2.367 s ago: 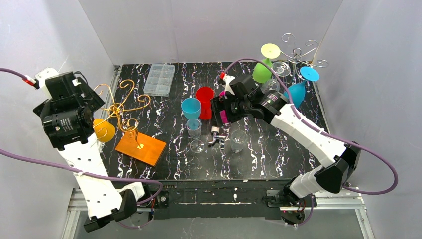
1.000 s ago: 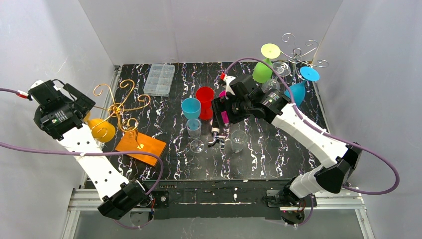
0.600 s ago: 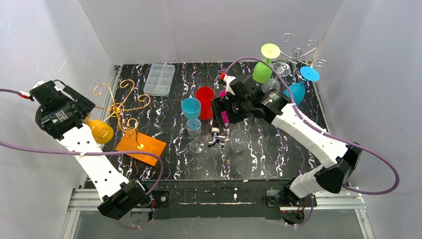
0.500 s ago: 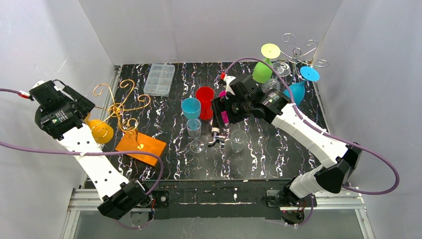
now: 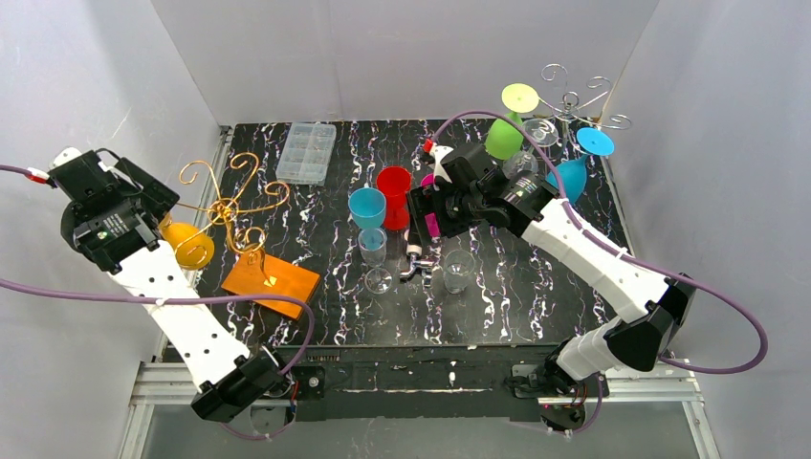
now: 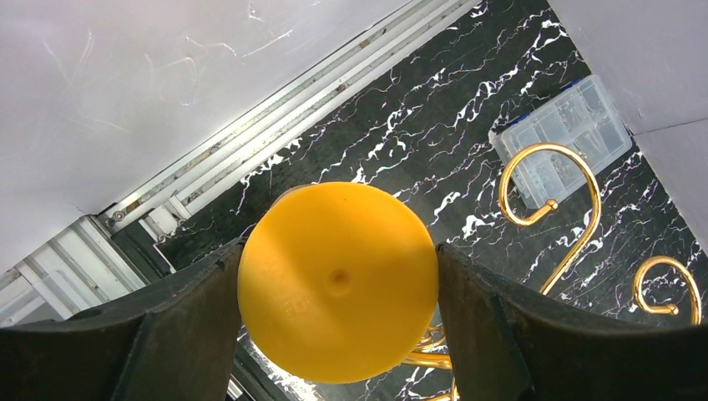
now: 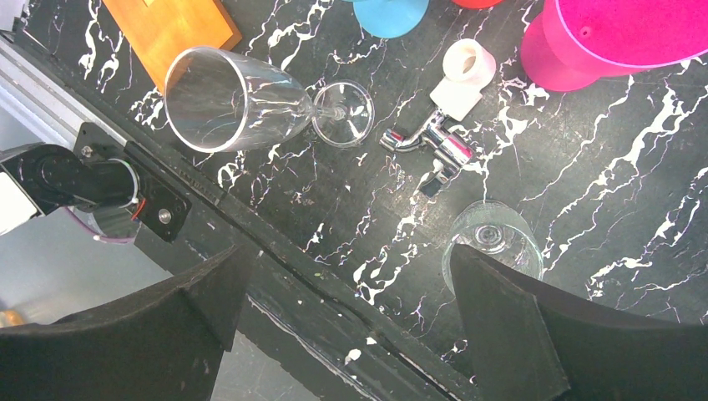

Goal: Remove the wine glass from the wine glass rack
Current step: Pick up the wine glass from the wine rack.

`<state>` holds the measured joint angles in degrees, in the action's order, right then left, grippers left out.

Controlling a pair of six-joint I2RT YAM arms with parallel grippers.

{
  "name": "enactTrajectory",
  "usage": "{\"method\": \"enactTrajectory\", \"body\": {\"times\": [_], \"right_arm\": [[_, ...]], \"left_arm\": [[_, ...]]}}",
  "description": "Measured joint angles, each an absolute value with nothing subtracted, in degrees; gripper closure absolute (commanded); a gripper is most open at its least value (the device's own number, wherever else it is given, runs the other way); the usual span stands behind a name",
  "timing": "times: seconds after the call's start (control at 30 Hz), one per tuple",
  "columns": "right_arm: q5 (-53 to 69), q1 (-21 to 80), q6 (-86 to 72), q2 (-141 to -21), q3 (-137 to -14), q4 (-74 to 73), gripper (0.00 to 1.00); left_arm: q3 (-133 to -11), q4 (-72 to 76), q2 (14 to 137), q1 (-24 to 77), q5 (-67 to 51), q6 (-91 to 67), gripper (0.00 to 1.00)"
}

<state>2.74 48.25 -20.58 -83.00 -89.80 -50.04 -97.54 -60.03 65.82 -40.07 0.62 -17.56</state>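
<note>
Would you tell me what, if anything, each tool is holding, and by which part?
The left tool clamps the yellow wine glass by opposite edges of its round end; bowl or foot is unclear. The right tool holds nothing.

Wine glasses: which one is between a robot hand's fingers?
The yellow wine glass, at the gold rack: the left hand pinches its round foot. No other glass is held.

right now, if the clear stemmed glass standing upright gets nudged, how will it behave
The clear stemmed glass stands upright, so it would probably wobble or tip over. It looks thin-walled, likely light and fragile. The table's front edge is close, so a fall seems possible.
</note>
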Motion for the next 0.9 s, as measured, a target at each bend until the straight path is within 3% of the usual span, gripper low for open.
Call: {"method": "enactTrajectory", "body": {"times": [0.9], "right_arm": [[2.72, 48.25, -20.62, -83.00, -89.80, -50.02, 0.02]], "left_arm": [[-99.26, -58.30, 70.06, -39.16, -6.96, -18.02, 0.38]]}}
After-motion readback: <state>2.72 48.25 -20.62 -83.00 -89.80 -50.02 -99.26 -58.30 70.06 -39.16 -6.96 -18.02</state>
